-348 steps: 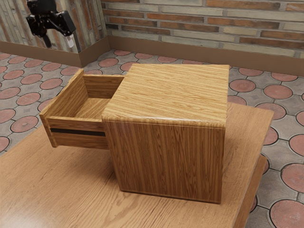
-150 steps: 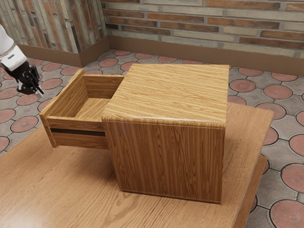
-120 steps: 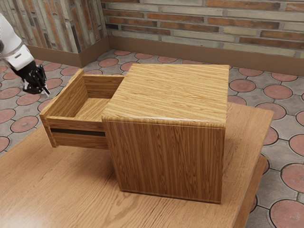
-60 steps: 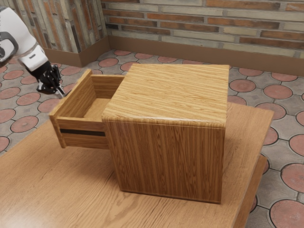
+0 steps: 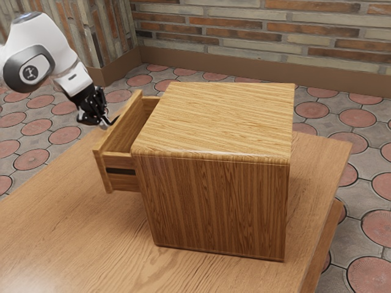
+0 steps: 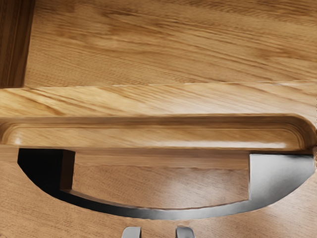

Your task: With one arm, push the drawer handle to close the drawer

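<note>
Drawer (image 5: 121,162) and arm (image 5: 72,78) have both shifted toward the exterior view's right since the earlier frame, so more of the drawer now sits inside the wooden cabinet (image 5: 214,204). It is still partly out, with a shorter stretch of its side and dark strip (image 5: 120,171) showing. Looking into it, I see its wooden walls, and the wrist view shows me the drawer floor (image 6: 173,42) as plain, pale-grained wood beside a darker side wall (image 6: 14,44). My claw (image 5: 109,124) is at the drawer's outer face, tilted down, its two fingertips (image 6: 132,232) standing apart. They are just beside the curved handle (image 6: 148,213), on its outer side; whether they touch it, I cannot tell. The cabinet rests on the wooden table (image 5: 67,238).
</note>
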Robot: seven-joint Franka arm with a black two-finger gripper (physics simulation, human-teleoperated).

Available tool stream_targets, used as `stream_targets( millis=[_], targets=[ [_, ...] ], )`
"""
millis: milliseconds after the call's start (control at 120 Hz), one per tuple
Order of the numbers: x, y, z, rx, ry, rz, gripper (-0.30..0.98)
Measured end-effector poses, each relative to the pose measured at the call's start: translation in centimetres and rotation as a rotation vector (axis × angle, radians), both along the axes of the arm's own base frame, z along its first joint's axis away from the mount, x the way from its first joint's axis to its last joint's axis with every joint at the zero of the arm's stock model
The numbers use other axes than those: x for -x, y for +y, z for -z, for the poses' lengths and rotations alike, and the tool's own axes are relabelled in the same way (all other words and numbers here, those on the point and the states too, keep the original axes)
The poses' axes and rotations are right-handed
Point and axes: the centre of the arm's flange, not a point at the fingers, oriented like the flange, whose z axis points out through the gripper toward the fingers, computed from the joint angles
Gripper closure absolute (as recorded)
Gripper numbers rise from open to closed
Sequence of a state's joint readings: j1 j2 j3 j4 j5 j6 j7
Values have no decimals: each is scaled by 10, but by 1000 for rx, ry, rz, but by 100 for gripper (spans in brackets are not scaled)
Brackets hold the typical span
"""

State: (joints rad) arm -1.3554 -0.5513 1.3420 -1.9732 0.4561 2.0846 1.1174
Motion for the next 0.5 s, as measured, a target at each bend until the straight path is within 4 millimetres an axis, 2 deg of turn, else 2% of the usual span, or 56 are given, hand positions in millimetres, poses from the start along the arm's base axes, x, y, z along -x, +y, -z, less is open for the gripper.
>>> stream_targets(
  millis=[267, 500],
  targets=[
    [-8, -45, -1, -1, -14, 13, 69],
    [-13, -70, -5, 44, -55, 34, 68]
  ],
)
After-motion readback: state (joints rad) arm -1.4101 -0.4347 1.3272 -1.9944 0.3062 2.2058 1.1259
